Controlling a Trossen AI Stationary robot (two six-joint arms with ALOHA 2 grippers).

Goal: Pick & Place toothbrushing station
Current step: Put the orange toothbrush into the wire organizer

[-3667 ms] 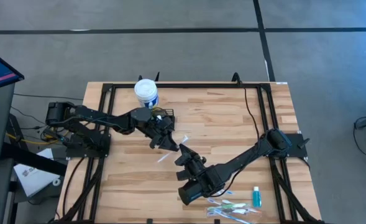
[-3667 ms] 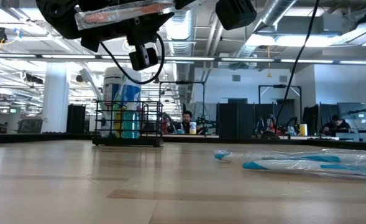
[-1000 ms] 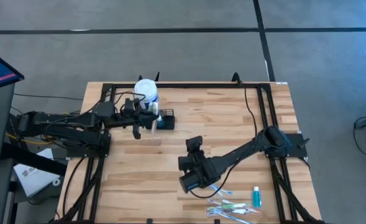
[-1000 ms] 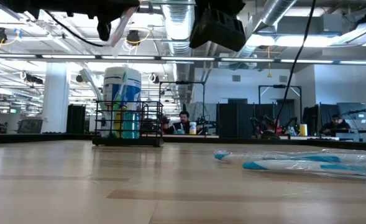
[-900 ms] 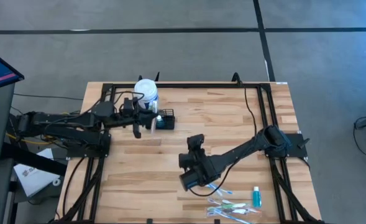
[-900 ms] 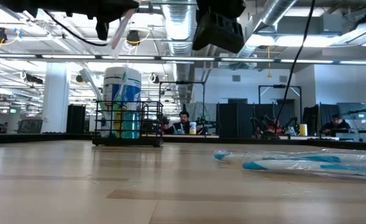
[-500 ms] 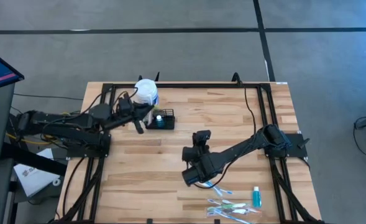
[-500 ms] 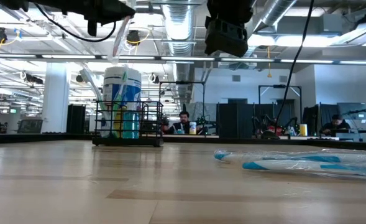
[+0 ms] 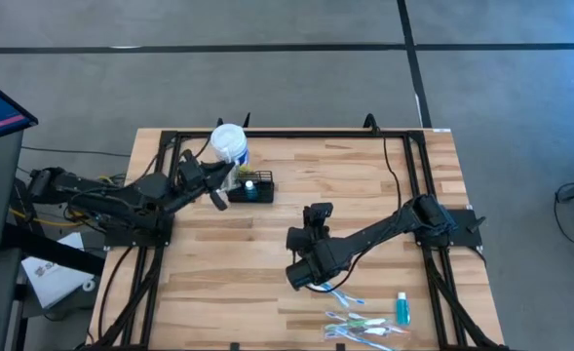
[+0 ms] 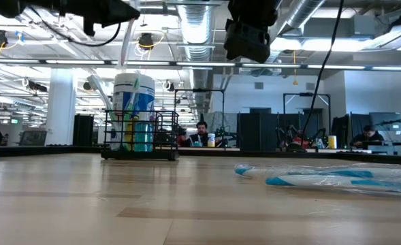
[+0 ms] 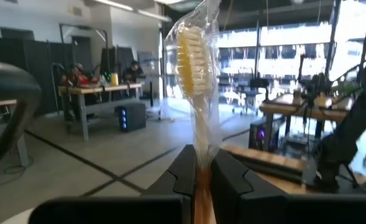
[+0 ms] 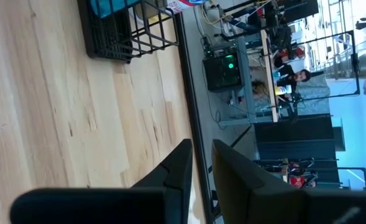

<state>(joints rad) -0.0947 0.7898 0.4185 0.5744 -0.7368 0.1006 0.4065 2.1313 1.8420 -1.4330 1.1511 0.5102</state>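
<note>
My left gripper (image 9: 224, 181) hangs at the far left, shut on a toothbrush (image 11: 194, 74) with yellow bristles in a clear wrapper. It is beside the white blue-labelled tub (image 9: 230, 144). The toothbrushing station (image 9: 253, 187), a black wire caddy, stands on the table next to the tub, with something teal in it. It also shows as the caddy (image 12: 117, 28) in the right wrist view. My right gripper (image 9: 317, 212) hovers over mid-table. Its fingers (image 12: 178, 169) stand a narrow gap apart with nothing between them. My left gripper pinches the wrapped toothbrush by its handle (image 11: 201, 180) between its two fingers. The fingers come about level from the table's left. The bristle head (image 11: 192, 53) sticks out past the fingertips. The toothbrush (image 10: 127, 42) is lifted clear, high above the table.
Several more wrapped toothbrushes (image 9: 363, 327) and a small teal tube (image 9: 401, 309) lie near the front right corner. A black frame (image 9: 296, 135) runs along the table's far and side edges. Bare wood lies between the caddy and my right arm.
My left arm has drawn back toward the table's left edge and rolled its wrist. The wrapped toothbrush has gone a little left with it and now stands steeper beside the tub. My right gripper has rolled and shifted slightly toward the far right.
</note>
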